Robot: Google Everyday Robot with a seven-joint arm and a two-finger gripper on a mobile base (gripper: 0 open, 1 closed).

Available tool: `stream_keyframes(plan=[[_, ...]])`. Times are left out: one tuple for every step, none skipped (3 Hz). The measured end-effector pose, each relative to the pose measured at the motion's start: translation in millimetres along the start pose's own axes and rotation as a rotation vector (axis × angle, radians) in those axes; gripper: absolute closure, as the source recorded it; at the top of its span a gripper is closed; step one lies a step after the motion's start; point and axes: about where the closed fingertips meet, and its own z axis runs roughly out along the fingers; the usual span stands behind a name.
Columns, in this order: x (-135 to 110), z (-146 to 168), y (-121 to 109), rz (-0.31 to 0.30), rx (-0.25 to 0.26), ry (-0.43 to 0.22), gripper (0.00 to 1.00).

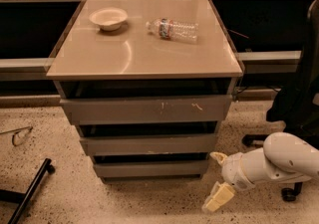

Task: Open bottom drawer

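The bottom drawer [150, 168] is the lowest, narrowest grey front of the tan-topped cabinet [124, 56]. It looks shut, in line under the middle front [148, 144] and the wide scratched top front [147, 109]. My gripper [218, 178] hangs low at the cabinet's right front corner, just right of the bottom drawer's right end. Its two cream fingers are spread apart, one [218, 157] near the drawer's height, the other [218, 197] lower by the floor. It holds nothing. My white arm [279, 161] reaches in from the right.
A white bowl [108, 18] and a lying plastic bottle [172, 29] are on the cabinet top. A black chair base [286, 188] stands at the right. A black bar [30, 190] and glasses [20, 136] lie on the speckled floor at the left.
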Motion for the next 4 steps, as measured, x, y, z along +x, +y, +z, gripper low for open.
stream_keyframes(plan=[[17, 22, -2, 0.025, -0.048, -0.002, 0.0], [58, 73, -14, 0.043, -0.111, 0.009, 0.0], [95, 125, -21, 0.062, -0.177, 0.001, 0.0], [114, 163, -22, 0.084, -0.245, -0.051, 0.0]])
